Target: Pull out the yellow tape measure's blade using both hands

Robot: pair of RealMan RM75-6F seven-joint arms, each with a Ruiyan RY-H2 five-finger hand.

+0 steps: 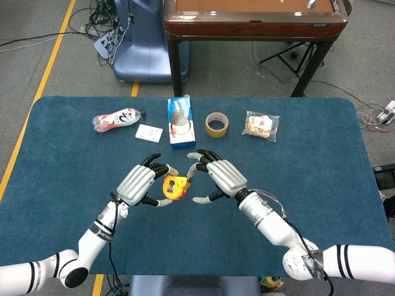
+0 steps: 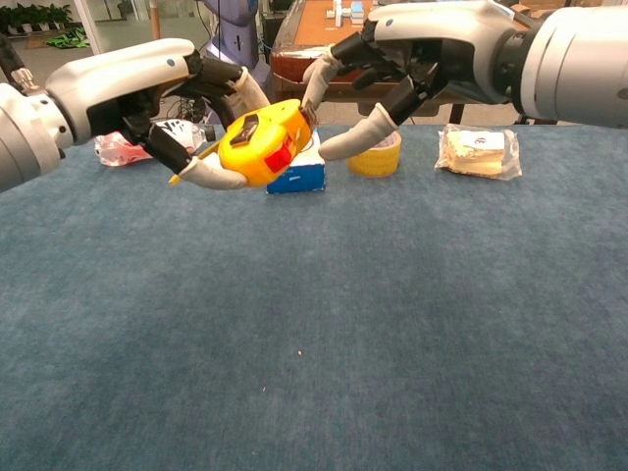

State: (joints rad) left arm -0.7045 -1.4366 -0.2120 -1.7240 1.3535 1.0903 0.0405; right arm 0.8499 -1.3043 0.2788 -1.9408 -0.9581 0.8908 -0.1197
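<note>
The yellow tape measure (image 1: 174, 187) with a red button hangs above the blue table (image 1: 321, 185), and my left hand (image 1: 141, 185) grips it from its left side. In the chest view the tape measure (image 2: 261, 145) sits between the thumb and fingers of the left hand (image 2: 182, 103). My right hand (image 1: 222, 177) hovers just right of it with its fingers spread. In the chest view one fingertip (image 2: 312, 90) of the right hand (image 2: 397, 64) reaches the case's upper right corner and the thumb curves below it. A short, thin yellow strip shows outside the case, by the left thumb.
Along the far side of the table lie a crushed bottle (image 1: 117, 119), a white card (image 1: 149, 133), a blue biscuit box (image 1: 179, 122), a roll of tape (image 1: 216, 124) and a bagged snack (image 1: 260, 125). A wooden table (image 1: 247, 18) stands beyond.
</note>
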